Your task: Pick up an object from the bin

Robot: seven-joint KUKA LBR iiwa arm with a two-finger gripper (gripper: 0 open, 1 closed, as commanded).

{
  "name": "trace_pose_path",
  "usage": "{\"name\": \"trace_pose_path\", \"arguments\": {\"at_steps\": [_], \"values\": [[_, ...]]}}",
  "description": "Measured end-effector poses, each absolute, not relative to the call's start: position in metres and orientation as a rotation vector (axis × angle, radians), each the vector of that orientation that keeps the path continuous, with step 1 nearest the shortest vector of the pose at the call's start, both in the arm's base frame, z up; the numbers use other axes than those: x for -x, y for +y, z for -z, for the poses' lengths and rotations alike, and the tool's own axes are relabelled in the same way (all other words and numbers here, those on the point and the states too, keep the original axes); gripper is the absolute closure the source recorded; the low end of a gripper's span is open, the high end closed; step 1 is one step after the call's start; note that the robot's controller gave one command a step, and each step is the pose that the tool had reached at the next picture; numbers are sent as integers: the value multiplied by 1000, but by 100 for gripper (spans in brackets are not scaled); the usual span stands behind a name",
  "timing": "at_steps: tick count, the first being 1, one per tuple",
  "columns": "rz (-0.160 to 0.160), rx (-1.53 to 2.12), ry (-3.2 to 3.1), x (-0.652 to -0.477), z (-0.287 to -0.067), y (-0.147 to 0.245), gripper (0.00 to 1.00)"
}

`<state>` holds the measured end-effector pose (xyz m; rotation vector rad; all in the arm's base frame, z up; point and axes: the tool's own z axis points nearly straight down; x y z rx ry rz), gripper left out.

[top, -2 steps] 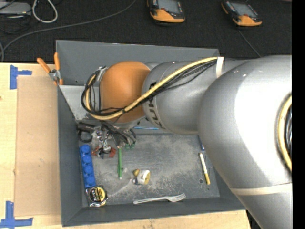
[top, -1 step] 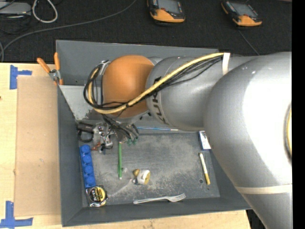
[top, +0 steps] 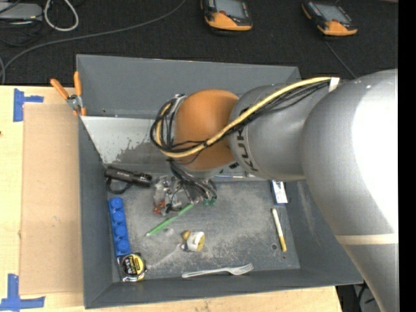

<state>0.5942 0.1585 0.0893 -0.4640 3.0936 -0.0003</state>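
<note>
The pick looks begun but not finished. The arm reaches in from 3 o'clock, and the pincer, under its orange cover, is down at the floor of the bin, a little toward 11 o'clock from the middle. It sits in a small clutter of dark and shiny parts, so I cannot tell whether it is wide or narrow, nor whether anything is gripped. The things nearest it are a green stick, whose upper end lies right at the pincer and which runs off toward 7 o'clock, and a small red bit just beside it at 8 o'clock. One of these is the likeliest target, though that is a judgement. Nothing is seen lifted off the floor. Everything else lies untouched: a black tool at 10 o'clock, a blue strip along the 9 o'clock wall, a tape measure in the 8 o'clock corner, a yellow-white piece and a fork toward 6, and a pencil at 3. So the descent seems done — what is left is a firm close on one thing and the lift clear of the bin.
</note>
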Motion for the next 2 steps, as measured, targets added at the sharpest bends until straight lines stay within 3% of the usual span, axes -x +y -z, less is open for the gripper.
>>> {"name": "trace_pose_path", "arguments": {"at_steps": [1,2], "values": [[-5,454,3096,-578,-156,178,100],[-2,295,3124,-591,-230,121,100]]}}
